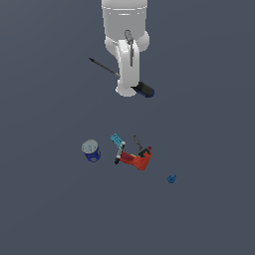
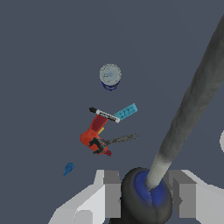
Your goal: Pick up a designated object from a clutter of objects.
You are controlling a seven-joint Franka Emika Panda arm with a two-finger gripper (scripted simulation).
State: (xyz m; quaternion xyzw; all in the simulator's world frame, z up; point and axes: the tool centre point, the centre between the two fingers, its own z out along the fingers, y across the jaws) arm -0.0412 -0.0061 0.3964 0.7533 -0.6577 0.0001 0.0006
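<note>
My gripper (image 2: 146, 192) is shut on the screwdriver's black handle (image 2: 144, 203). Its blue shaft end faces the wrist camera, and the long shaft (image 2: 192, 100) runs up towards and past it. In the exterior view the screwdriver (image 1: 145, 90) is held high above the floor. Its thin shaft (image 1: 102, 65) pokes out to that view's left of the white hand (image 1: 128, 69), whose fingers are hidden. The clutter lies below and apart: a blue can with a grey lid (image 1: 91, 150), a red drill (image 1: 139, 159), a teal-and-black piece (image 1: 118, 144) and a tiny blue knob (image 1: 171, 179).
The wrist view shows the same clutter far below: the can (image 2: 110, 76), the drill (image 2: 93, 134), the teal-and-black piece (image 2: 119, 113) and the knob (image 2: 68, 169). All rest on a plain dark grey floor (image 1: 45, 209).
</note>
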